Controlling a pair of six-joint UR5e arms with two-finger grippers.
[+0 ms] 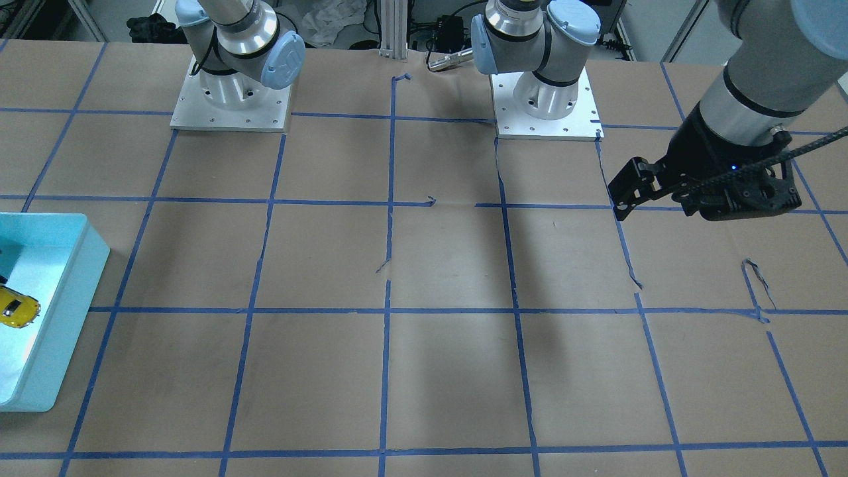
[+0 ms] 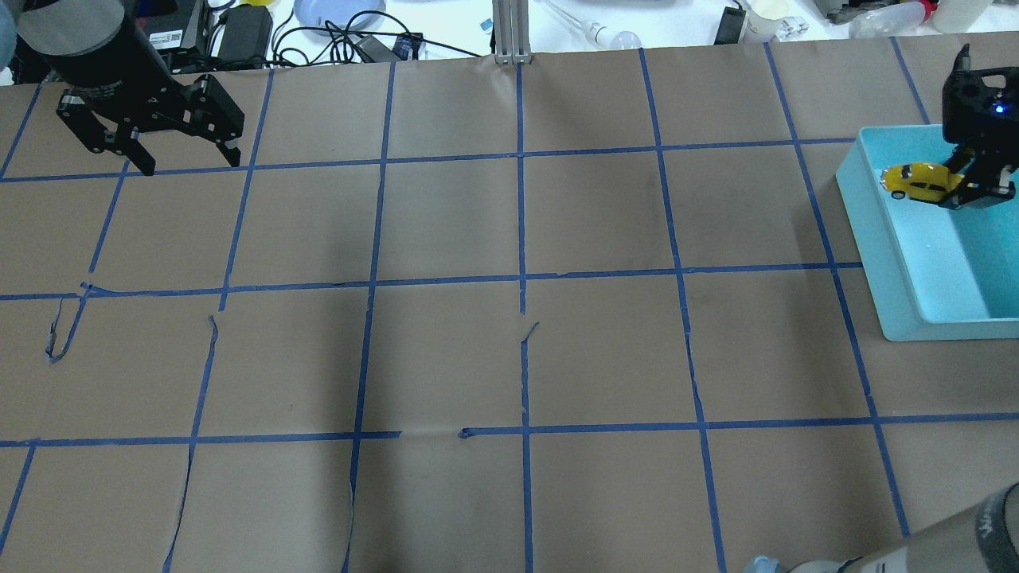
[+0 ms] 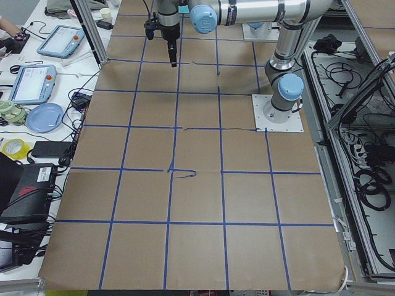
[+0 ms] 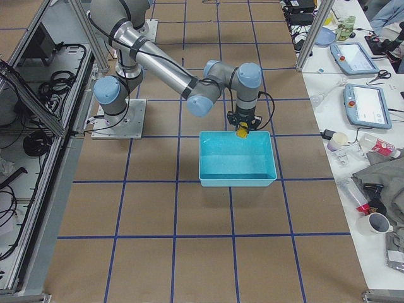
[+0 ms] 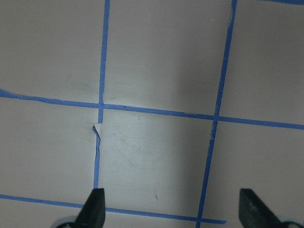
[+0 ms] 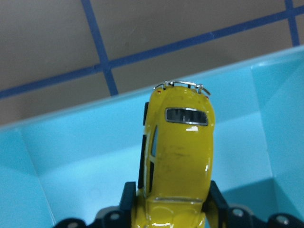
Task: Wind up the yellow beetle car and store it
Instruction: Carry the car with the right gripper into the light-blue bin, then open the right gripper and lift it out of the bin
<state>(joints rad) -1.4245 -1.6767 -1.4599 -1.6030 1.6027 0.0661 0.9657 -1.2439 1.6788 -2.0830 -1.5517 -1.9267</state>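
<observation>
Yellow beetle car (image 6: 178, 156) clamped between the fingers of the right gripper (image 2: 959, 187), pads on both flanks at one end, the other end jutting forward, roof toward the wrist camera. Car hangs inside the outline of the teal bin (image 2: 868, 239), near one end wall; contact with the bin floor: cannot tell.

Left gripper (image 2: 191, 163) spread wide, holding nothing, hovering over the paper-covered table (image 1: 450, 265), well apart from the bin.

Progress (judgement): car is at the storage spot but not let go. Whether it got wound up cannot be read from these pictures. Left to do: lower if needed, release, withdraw.

View notes:
- right wrist: shows the grip itself and the bin wall just ahead of the car
- overhead: shows where in the bin the car sits
- front-facing: car visible at frame edge, right gripper cropped out
- left wrist: only paper and blue tape between the fingertips
</observation>
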